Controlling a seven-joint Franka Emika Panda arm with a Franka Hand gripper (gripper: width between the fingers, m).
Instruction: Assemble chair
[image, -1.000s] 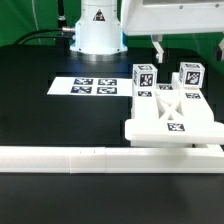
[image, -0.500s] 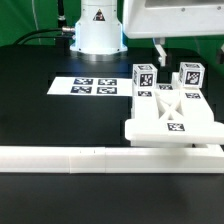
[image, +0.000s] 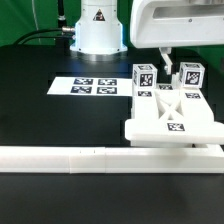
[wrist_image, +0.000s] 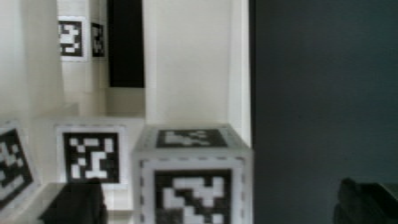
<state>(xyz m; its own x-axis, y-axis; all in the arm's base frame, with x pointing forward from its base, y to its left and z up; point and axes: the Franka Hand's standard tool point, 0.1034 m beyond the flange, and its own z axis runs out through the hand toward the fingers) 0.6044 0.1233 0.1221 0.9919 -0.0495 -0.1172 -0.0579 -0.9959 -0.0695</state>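
The gripper (image: 162, 60) is seen in the exterior view hanging just above the chair parts, under the arm's white housing at the top of that view. Its fingers (image: 157, 57) are spread wide, and nothing is held between them. One dark fingertip is seen close beside the top of the nearer square post (image: 144, 77); whether it touches the post cannot be told from that view. In the wrist view the two dark fingertips (wrist_image: 75, 198) are seen at the lower edge with a tagged post top (wrist_image: 192, 170) lying between them, apart from both pads.

The chair (image: 172, 117) is found as a cluster of chunky white pieces at the exterior view's right, on the black table (image: 40, 115). A flat slab with a cross-shaped brace is laid in front, and two tagged square posts are stood upright behind it, the second post (image: 190, 74) just beside the first. The cluster is set against the long white border rail (image: 70, 158), which is run along the front. The marker board (image: 88, 87) is laid flat well to the exterior view's left of the pieces.
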